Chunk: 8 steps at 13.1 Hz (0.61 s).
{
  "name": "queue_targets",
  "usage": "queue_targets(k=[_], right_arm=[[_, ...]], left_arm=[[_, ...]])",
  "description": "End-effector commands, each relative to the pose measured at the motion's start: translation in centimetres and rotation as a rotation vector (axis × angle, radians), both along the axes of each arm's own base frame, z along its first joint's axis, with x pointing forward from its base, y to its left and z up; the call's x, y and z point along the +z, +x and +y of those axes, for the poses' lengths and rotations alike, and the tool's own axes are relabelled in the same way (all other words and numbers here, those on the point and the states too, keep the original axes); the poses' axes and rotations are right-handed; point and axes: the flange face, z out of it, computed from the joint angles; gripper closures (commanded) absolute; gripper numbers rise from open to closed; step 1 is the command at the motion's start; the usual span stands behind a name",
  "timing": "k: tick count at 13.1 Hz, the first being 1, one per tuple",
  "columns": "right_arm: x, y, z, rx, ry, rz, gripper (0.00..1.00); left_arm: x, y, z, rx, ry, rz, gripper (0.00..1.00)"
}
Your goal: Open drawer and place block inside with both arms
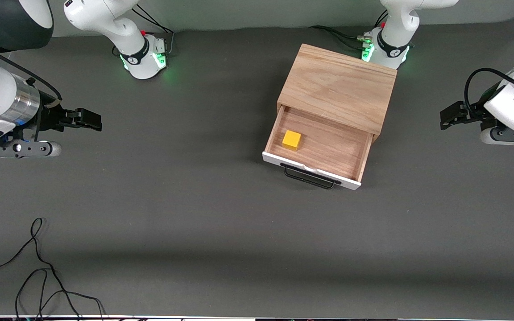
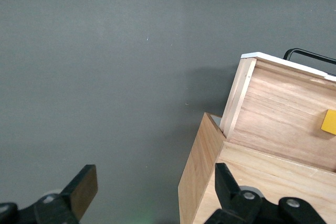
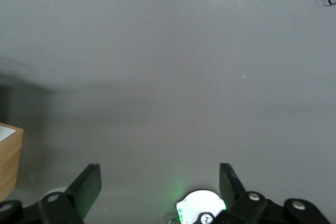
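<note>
Nearest the front camera, the drawer [image 1: 317, 154] stands pulled open with the block [image 1: 292, 140] resting inside, so the task looks done. Farther up, the left gripper [image 1: 448, 117] and right gripper [image 1: 91, 119] hover over bare table at their own ends, fingers spread, holding nothing.

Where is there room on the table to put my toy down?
The dark grey table is bare between the light oak box and the loose black cable, and nearer the camera than the white-fronted drawer. In the drawer, wood floor is free beside the small yellow cube. The open right gripper and left gripper wait over the table's ends.
</note>
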Motion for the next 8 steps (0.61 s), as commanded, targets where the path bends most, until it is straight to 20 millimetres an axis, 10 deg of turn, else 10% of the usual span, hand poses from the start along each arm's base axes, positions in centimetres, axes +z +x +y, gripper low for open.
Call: queue_targets(k=[1, 8], right_arm=[[0.3, -0.6, -0.1, 0.022, -0.003, 0.004, 0.00], [0.6, -0.4, -1.7, 0.021, 0.055, 0.010, 0.00]], left_arm=[[0.2, -0.2, -0.3, -0.009, -0.004, 0.006, 0.00], [0.1, -0.2, -0.3, -0.009, -0.004, 0.007, 0.00]])
